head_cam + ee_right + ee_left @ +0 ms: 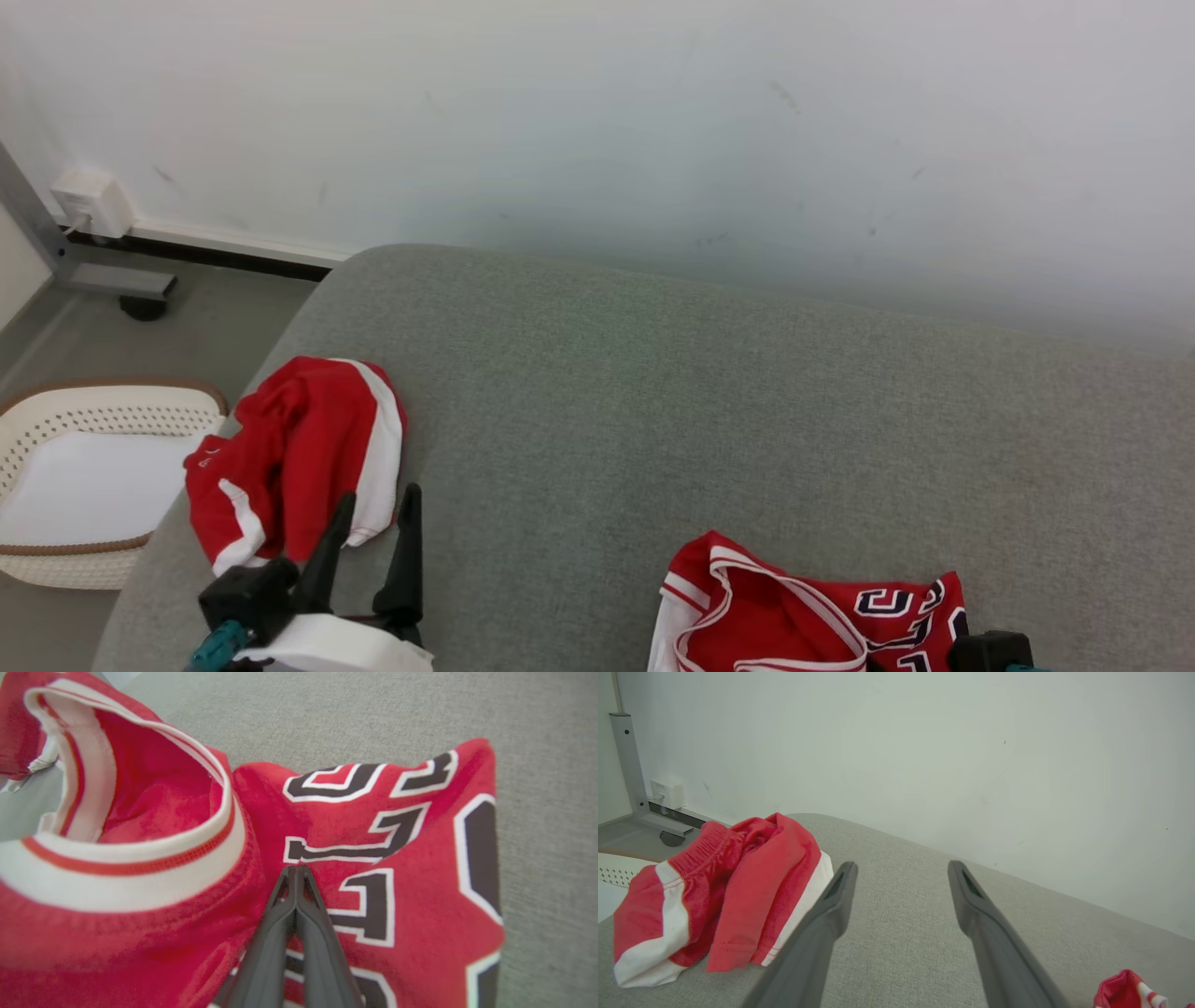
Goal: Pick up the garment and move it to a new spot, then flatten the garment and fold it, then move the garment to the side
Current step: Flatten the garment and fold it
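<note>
A grey upholstered surface (pixel 653 392) carries red-and-white shorts (pixel 299 457) at left, a red jersey (pixel 803 616) at right.

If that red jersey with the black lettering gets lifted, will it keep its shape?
Probably not: the red jersey lies crumpled, so it should droop limply. It looks thin and light. Pinched at one spot by the right gripper's fingers, most would likely hang below.

My dark two-fingered left gripper (pixel 378 495) stood spread wide, fingers (pixel 985 924) pointing forward; my dark two-fingered right gripper (pixel 294 870) was pinched tight, tips pressed together.
</note>
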`<state>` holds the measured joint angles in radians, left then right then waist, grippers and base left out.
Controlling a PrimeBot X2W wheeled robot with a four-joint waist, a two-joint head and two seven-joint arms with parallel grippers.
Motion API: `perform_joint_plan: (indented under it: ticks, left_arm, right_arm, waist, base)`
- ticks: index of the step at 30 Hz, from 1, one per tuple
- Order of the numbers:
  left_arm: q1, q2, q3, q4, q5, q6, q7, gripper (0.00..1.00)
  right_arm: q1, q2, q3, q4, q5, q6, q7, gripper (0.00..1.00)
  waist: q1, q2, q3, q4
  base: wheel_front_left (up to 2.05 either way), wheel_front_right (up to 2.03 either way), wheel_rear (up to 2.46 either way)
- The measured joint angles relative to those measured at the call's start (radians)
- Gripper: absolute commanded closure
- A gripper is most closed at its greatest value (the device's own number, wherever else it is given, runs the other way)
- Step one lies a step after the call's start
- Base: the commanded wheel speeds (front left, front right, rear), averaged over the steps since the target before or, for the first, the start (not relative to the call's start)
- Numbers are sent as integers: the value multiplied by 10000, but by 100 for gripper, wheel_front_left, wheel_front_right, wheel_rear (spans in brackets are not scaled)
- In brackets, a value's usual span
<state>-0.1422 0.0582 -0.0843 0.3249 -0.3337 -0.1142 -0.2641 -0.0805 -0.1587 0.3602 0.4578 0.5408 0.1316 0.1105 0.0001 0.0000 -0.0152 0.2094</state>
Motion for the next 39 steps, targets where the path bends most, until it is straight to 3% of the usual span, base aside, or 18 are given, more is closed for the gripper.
perform_joint_plan:
  ticks: [9,18,22,27,30,33,39]
  left_arm:
    - [-14,-8,44,48,82,-44,0,0]
    - [-34,-23,59,151,98,-79,0,0]
    - [-36,-33,96,102,100,-84,0,0]
    - [-23,-50,148,-100,109,-86,0,0]
    - [4,-61,192,-249,109,-86,0,0]
    - [78,-69,270,-441,111,-86,0,0]
    - [200,-81,370,-727,174,-86,0,0]
  right_arm:
    - [-422,221,1106,-384,186,0,-360,100]
    - [-1062,627,2729,-395,876,0,-447,100]
    - [-1321,600,2851,-602,1377,0,-1087,100]
    - [-1570,0,2435,-1099,1429,0,-2065,100]
    - [-1638,-219,1839,-1567,1388,0,-2535,60]
    - [-1640,-499,1030,-2017,1026,0,-2801,0]
    - [-1336,-851,-562,-2922,-15,2,-2851,0]
  waist:
    - [-1,0,32,284]
    - [-1,0,48,152]
    - [0,0,50,-11]
    - [0,0,33,-328]
    - [0,0,7,-581]
    - [0,0,-30,-859]
    - [0,0,-77,-1450]
  base:
    - [0,0,0]
    - [0,0,0]
    - [0,0,0]
    - [0,0,0]
    - [0,0,0]
    - [0,0,0]
    - [0,0,0]
